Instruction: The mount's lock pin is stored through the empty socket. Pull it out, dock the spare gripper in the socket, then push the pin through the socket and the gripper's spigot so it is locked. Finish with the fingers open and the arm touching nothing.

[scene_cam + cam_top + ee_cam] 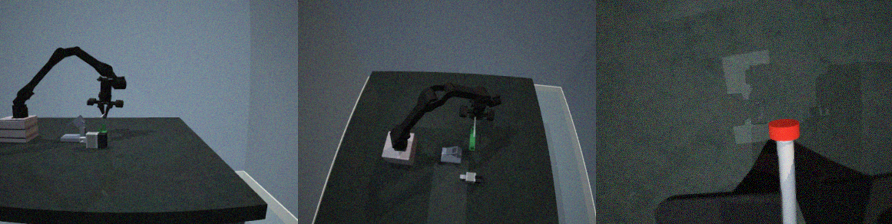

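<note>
My gripper (475, 116) (104, 116) is shut on the lock pin (475, 126) (786, 167), a thin white rod with a red head (784, 130). It holds the pin high above the table, behind and right of the mount in the top view. The mount (451, 156) (79, 122) is a grey base with a tilted socket; no pin shows in it. The spare gripper (471, 177) (92, 140), a white block with a pale spigot and dark fingers, lies on the table in front of the mount. The pin's far end is hidden in the wrist view.
A long green piece (472, 143) (103, 129) lies right of the mount, behind the spare gripper; in the top view the pin overlaps its far end. The arm stands on a pale block (389, 154) (13, 134) at the left. The wrist view shows dark table with pale patches.
</note>
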Controlling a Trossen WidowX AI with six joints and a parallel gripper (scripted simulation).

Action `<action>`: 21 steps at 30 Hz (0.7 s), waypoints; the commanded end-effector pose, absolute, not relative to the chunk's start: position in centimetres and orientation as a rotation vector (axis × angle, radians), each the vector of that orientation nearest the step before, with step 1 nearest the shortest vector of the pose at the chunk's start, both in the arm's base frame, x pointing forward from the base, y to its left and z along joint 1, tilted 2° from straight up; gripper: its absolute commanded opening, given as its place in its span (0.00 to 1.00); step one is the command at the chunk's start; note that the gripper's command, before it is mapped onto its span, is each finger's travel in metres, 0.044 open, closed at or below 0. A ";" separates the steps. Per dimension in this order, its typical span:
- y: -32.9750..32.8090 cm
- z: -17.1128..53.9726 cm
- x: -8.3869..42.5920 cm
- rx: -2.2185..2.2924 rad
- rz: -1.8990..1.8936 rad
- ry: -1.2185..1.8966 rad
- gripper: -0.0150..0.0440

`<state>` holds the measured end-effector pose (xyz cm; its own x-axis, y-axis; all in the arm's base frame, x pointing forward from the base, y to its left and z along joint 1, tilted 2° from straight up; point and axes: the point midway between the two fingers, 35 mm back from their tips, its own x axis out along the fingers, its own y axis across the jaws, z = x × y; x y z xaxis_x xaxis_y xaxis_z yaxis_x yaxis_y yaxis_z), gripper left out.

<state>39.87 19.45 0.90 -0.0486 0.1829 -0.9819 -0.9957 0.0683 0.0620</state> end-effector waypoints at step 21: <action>19.6 -2.7 39.8 -0.992 1.268 1.141 0.25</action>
